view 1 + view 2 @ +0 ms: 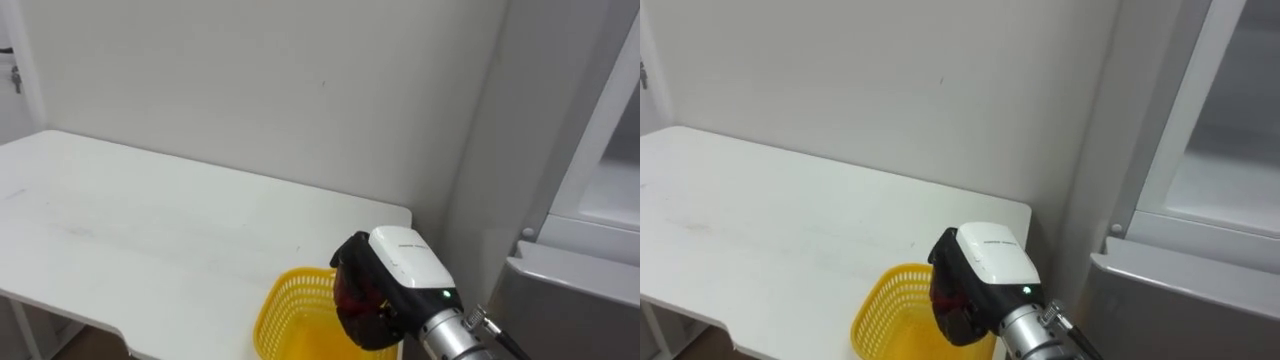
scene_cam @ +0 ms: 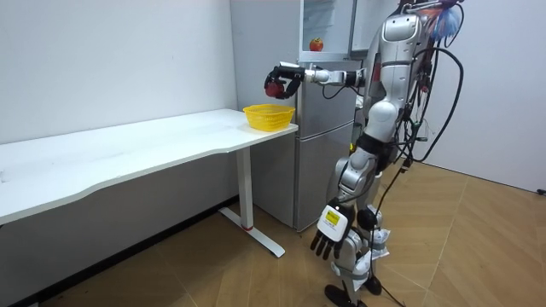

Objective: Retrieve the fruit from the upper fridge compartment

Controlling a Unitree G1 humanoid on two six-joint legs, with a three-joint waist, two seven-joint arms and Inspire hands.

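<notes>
My right hand [image 1: 398, 272] reaches in from the lower right, its fingers curled round a red apple [image 1: 352, 296]. It holds the fruit just above a yellow mesh basket [image 1: 288, 312] that stands at the right end of the white table [image 1: 150, 230]. In the room view the right hand [image 2: 282, 78] is stretched out at shoulder height, with the apple [image 2: 273, 89] over the basket [image 2: 269, 116]. I stand beside the fridge [image 2: 328, 128], facing the table. A second red fruit [image 2: 316, 43] lies on a shelf in the open upper fridge. My left hand [image 2: 328, 230] hangs low at my side, fingers straight.
The fridge's grey lower body [image 1: 570, 310] and its open upper compartment [image 1: 615, 185] rise close on my right. A bare white wall [image 1: 250, 80] runs behind the table. In the room view the table [image 2: 111, 158] stretches far to the left over a wooden floor.
</notes>
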